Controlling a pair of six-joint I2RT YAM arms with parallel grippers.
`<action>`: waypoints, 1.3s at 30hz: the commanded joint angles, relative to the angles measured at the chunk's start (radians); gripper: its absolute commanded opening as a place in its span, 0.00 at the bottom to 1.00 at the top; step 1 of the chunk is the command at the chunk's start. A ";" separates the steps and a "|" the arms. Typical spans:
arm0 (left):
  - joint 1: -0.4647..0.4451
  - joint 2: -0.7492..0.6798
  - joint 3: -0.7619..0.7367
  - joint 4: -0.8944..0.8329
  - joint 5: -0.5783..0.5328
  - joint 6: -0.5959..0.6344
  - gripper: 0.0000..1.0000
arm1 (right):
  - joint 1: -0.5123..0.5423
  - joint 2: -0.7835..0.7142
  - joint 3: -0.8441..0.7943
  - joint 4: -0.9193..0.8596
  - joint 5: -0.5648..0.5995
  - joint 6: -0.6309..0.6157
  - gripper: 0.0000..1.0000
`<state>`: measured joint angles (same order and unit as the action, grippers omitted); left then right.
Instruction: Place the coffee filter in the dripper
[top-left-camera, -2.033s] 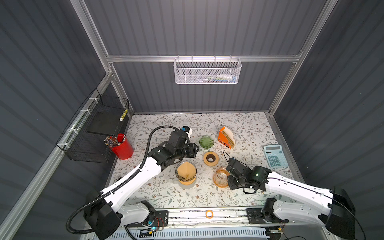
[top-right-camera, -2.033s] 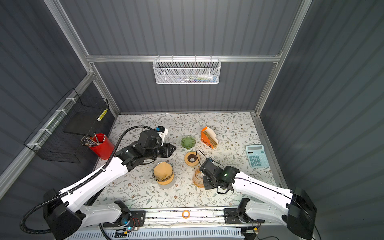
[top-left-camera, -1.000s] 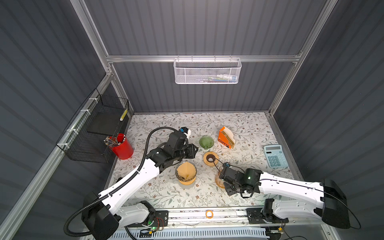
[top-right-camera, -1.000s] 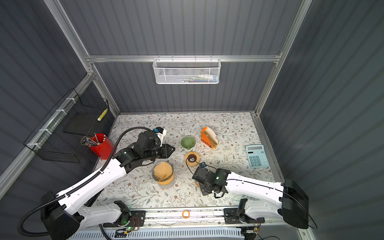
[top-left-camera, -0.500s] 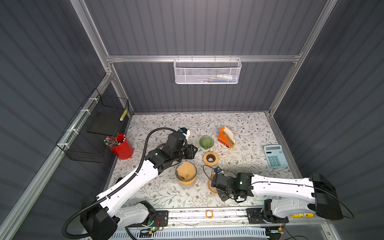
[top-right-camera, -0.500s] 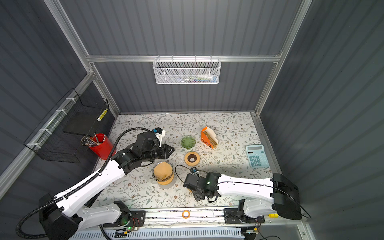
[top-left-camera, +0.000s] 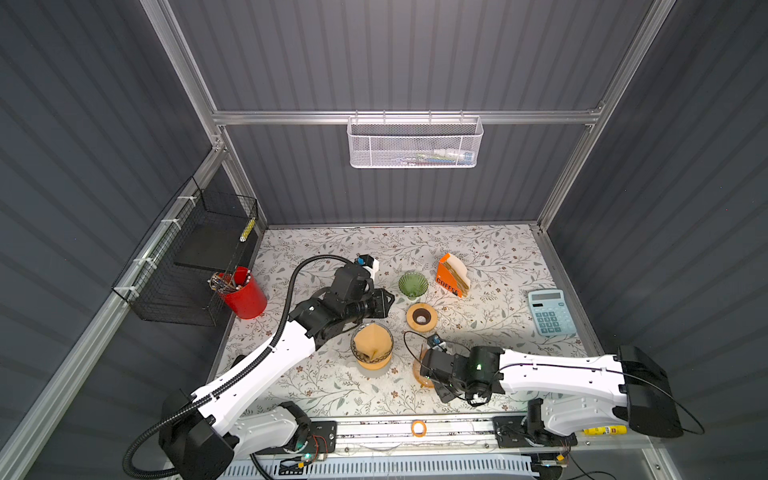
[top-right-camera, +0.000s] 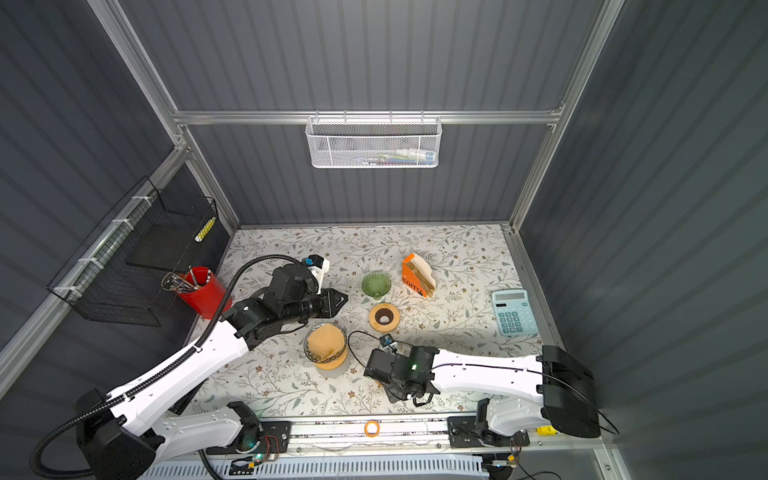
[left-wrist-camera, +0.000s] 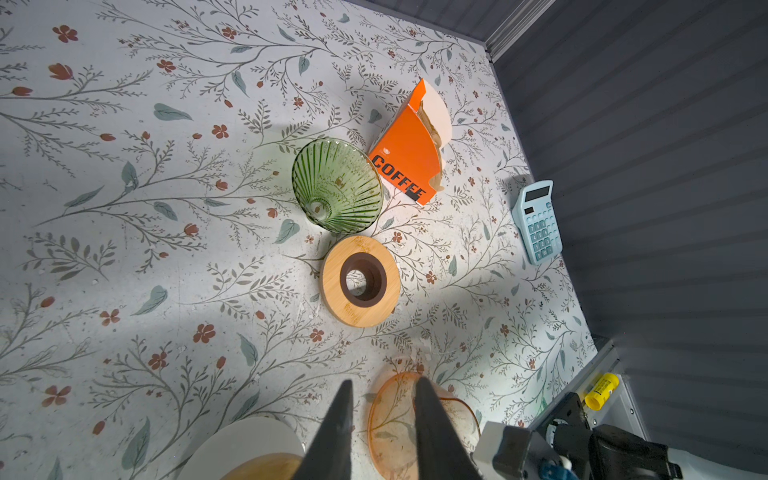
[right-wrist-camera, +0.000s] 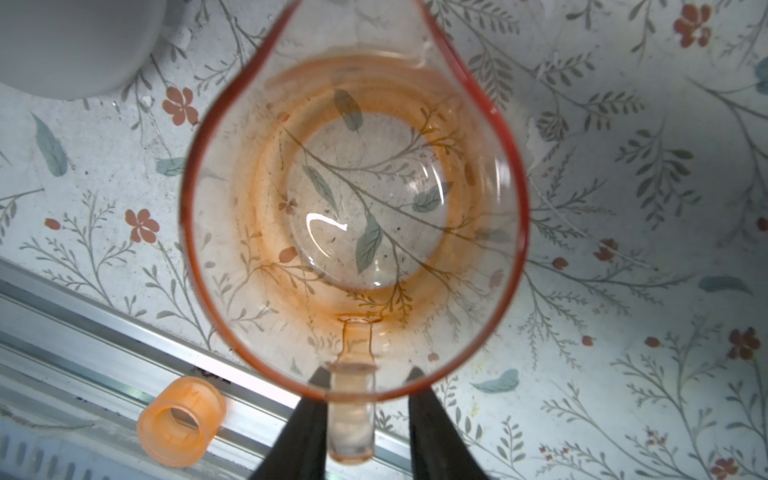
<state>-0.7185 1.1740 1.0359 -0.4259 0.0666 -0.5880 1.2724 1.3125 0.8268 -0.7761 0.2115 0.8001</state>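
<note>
Orange glass pitcher (right-wrist-camera: 353, 199), smooth and round, is sitting near the table (right-wrist-camera: 623, 291) edge, its handle between the right gripper's (right-wrist-camera: 367, 374) parted jaws; the left gripper (left-wrist-camera: 382, 381) is hovering parted, empty.

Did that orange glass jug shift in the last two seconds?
Yes. The orange glass jug moved left and toward the front rail; it now sits straight in front of the wooden ring.

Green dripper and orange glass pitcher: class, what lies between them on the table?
The wooden ring with a dark hole lies between the green dripper and the orange glass pitcher, clearest in the left wrist view.
</note>
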 joint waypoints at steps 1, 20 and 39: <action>0.002 -0.008 0.001 -0.024 -0.008 -0.004 0.27 | 0.005 -0.002 0.023 -0.066 0.017 0.018 0.36; 0.002 0.007 0.020 -0.020 -0.001 0.004 0.27 | -0.020 -0.057 0.008 -0.158 0.049 0.064 0.40; 0.002 0.004 0.020 -0.017 -0.007 0.001 0.27 | -0.109 -0.047 0.002 -0.181 0.092 0.017 0.40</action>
<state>-0.7185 1.1763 1.0367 -0.4252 0.0669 -0.5880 1.1763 1.2640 0.8326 -0.9314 0.2722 0.8349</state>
